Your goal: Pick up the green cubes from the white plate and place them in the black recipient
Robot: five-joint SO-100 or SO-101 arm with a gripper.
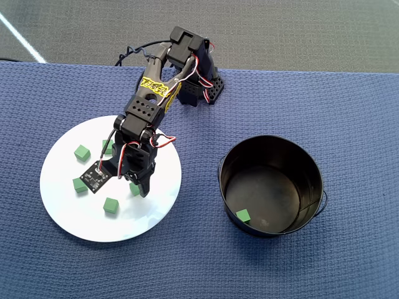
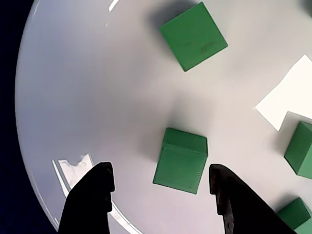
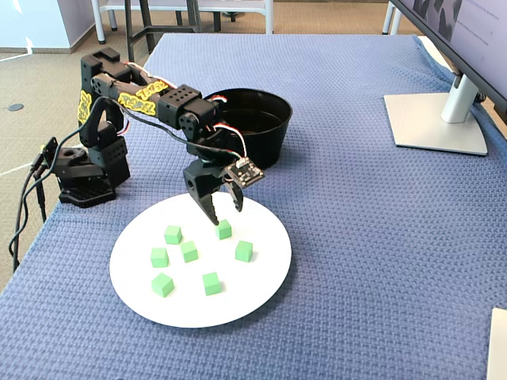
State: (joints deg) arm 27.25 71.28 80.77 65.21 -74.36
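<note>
Gripper [image 2: 158, 187] poised over white plate [image 1: 65, 208], jaws partly open, nothing gripped.

Reach step of the pick-up, judging by the wrist view: one of the green cubes [image 2: 180, 160] sitting between the two black fingertips, clear gaps either side, not yet touched. Same cube at the fingertips in the fixed view [image 3: 224, 229], toward 1 o'clock on the plate there; six more scattered from the centre toward 9, 6 and 3 o'clock. Overhead, four cubes visible clear of the arm, others hidden beneath it. Black recipient [image 1: 312, 168] at 3 o'clock from the plate overhead, well apart from it, with one cube [image 1: 243, 215] already inside at about 7 o'clock on its floor. Next, probably: lower slightly, centre on the cube, close squarely on opposite faces, lift, swing across to the recipient.
</note>
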